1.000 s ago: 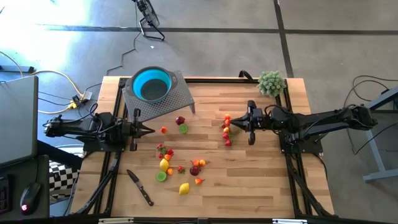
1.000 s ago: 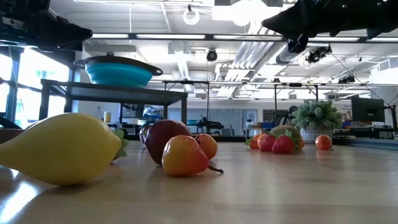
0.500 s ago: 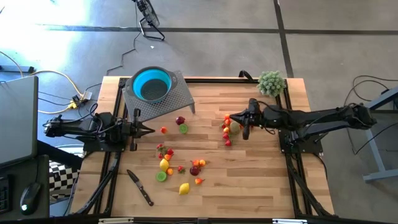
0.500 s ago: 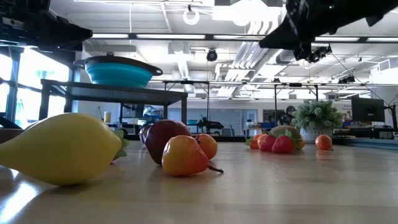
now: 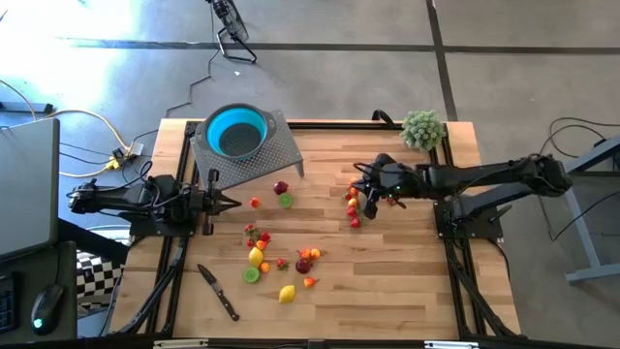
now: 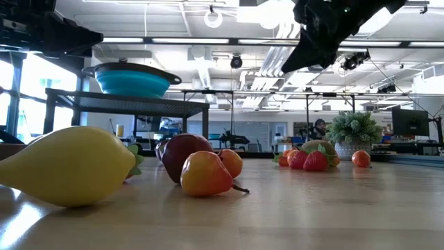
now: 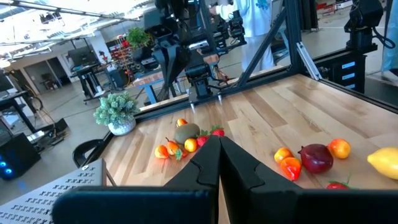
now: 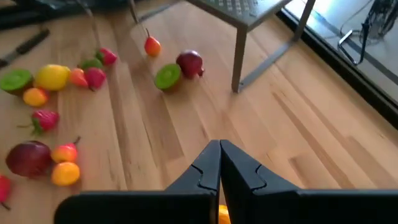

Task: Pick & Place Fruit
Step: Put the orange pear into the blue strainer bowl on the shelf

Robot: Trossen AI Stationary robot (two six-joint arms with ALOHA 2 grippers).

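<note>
Fruit [image 5: 281, 254] is scattered all over the wooden desk [image 5: 387, 281], mostly in two bunches. The smaller bunch [image 5: 353, 202] of red and orange pieces sits right under the right gripper [image 5: 366, 191], whose jaws are clenched together with nothing between them, tips pointed down and hanging well above those pieces without touching that I can see. From its wrist camera you can spot a bit of orange peeking out right below the closed tips.

The bigger bunch, with a lemon [image 5: 287, 293], a dark red plum-looking one [image 5: 303, 265], lime halves and some strawberries, lies out ahead of the right jaws and off to the side of the left ones. A maroon fruit [image 5: 281, 187] and a cut lime [image 5: 286, 201] sit just beyond the left jaws' tips, next to a small orange one [image 5: 255, 203].

Left gripper [image 5: 232, 203] is parked high near its edge of the desk, jaws clenched too, empty.

Blue bowl [image 5: 237, 133] sits up on a grey perforated stand [image 5: 281, 155], well apart from both jaws. A knife [image 5: 217, 291] lies near the front edge, and a fuzzy green plant [image 5: 422, 129] is in the far corner behind the right arm.
</note>
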